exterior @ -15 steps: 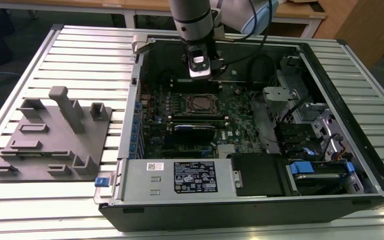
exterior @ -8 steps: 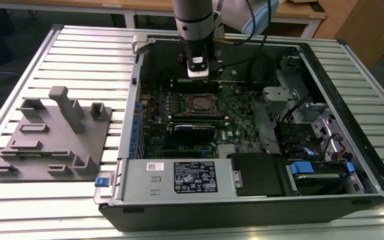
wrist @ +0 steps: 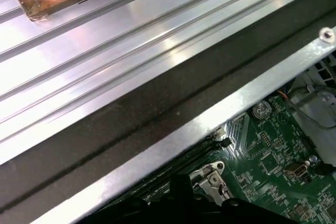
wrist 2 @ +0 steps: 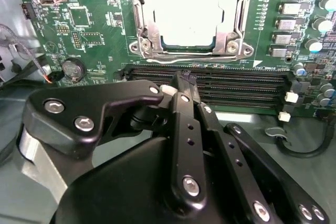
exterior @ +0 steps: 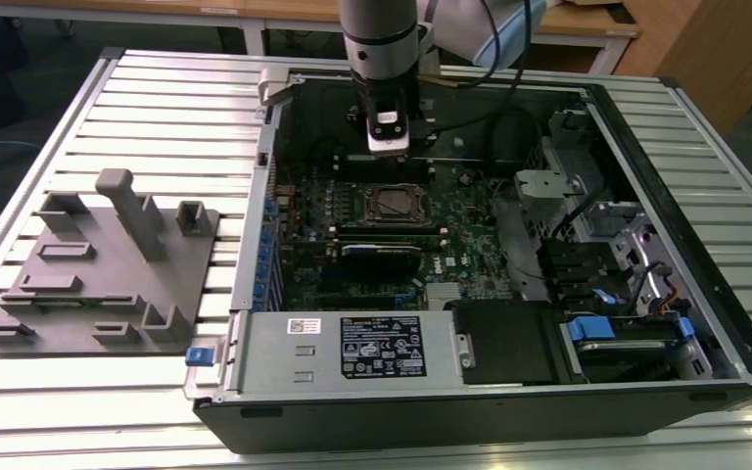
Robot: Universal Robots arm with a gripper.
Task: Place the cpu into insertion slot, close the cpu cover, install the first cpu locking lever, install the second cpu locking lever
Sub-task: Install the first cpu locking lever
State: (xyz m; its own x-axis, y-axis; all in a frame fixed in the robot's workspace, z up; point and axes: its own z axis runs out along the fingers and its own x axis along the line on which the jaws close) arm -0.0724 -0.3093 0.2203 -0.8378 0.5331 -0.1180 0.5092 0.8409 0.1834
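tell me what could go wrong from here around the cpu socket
1. The gripper hangs low over the memory slots, right beside the cover. A slightly off move could strike the slots or nearby board parts.
2. The cpu lies framed by the cover. A sideways knock there might shift it or bend the frame.

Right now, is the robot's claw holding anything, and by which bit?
Nothing. The gripper is shut and empty; the cpu lies apart from it, in the insertion slot.
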